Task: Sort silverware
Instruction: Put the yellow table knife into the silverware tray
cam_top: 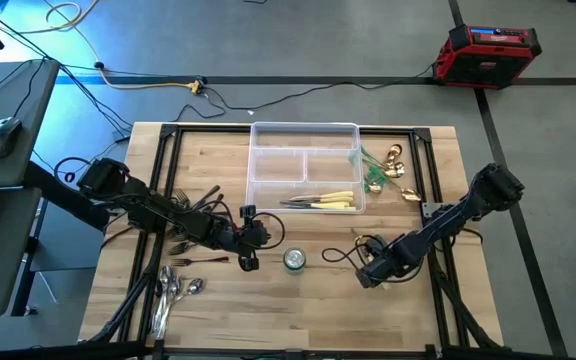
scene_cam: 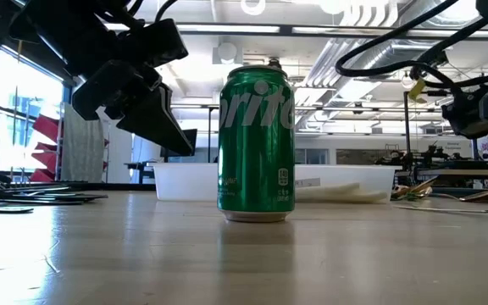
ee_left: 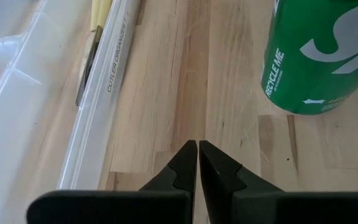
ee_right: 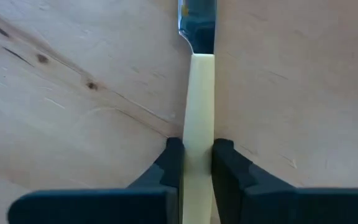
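A cream-handled knife point(ee_right: 199, 93) lies on the wooden table, and my right gripper point(ee_right: 197, 158) point(cam_top: 366, 274) is shut on its handle, near the table's front right. My left gripper point(ee_left: 197, 144) point(cam_top: 258, 237) hangs shut over bare wood between the clear tray point(cam_top: 268, 165) and a green can point(cam_top: 294, 260), touching nothing. More cream-handled knives point(cam_top: 323, 203) lie in the tray's near compartment. Dark forks point(cam_top: 193, 200) and shiny spoons point(cam_top: 173, 290) lie at the left. Green-handled pieces point(cam_top: 380, 170) lie to the right of the tray. My right gripper pinches the knife's cream handle point(ee_right: 199, 134) between its two fingers point(ee_right: 174, 163), one on each long side. The fingers come from above, pointing down, and lie across the handle. The dark blade point(ee_right: 197, 18) runs on beyond the fingers, and the knife looks flat on the wood.
The green can point(scene_cam: 257, 144) stands upright near the table's middle front, close to my left gripper. Cables trail over the table by both arms. Bare wood point(cam_top: 298, 310) stretches along the near edge between the spoons and my right arm.
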Robot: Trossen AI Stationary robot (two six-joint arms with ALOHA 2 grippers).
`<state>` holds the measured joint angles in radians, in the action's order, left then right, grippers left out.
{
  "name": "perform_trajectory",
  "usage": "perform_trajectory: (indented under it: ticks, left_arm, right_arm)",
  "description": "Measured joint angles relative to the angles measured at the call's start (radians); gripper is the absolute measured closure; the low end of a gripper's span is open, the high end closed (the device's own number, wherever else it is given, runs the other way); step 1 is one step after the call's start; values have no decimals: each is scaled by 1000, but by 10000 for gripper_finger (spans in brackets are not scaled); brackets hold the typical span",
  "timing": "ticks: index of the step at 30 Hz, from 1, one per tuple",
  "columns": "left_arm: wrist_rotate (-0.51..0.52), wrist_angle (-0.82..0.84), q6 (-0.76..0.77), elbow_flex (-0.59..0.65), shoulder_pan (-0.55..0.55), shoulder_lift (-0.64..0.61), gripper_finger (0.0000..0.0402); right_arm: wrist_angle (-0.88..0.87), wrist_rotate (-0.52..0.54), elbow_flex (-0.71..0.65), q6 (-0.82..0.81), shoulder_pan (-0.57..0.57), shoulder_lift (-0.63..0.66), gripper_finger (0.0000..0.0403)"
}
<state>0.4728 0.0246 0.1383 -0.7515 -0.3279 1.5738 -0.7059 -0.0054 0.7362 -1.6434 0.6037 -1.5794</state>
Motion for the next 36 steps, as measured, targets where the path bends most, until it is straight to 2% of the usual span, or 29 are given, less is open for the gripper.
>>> perform_trajectory:
  ticks: [5, 9, 11, 16, 22, 27, 30, 32, 36]
  left_arm:
    - [0, 2, 7, 0, 0, 0, 402]
    - [0, 1, 7, 0, 0, 0, 402]
    - [0, 0, 6, 0, 0, 0, 402]
    - [6, -8, 0, 0, 0, 1, 402]
    - [7, -51, -28, 0, 0, 1, 402]
    - [8, -57, -38, 0, 0, 1, 402]
    - [8, -53, -38, 0, 0, 1, 402]
    - [8, -51, -38, 0, 0, 1, 402]
    - [8, -45, -38, 0, 0, 1, 402]
  right_arm:
    - [-143, 66, 63, -3, 35, 32, 372]
    - [-218, 69, 163, 53, 53, 55, 372]
    - [-266, 90, 207, 132, 54, 55, 372]
    - [-295, 269, 312, 399, 9, 56, 372]
    - [-323, 346, 380, 840, -218, 57, 372]
    - [-200, 372, 386, 1306, -459, 52, 372]
    - [-76, 310, 386, 1590, -576, 28, 372]
    - [1, 237, 387, 1717, -636, 0, 372]
    - [25, 168, 387, 1811, -722, -66, 372]
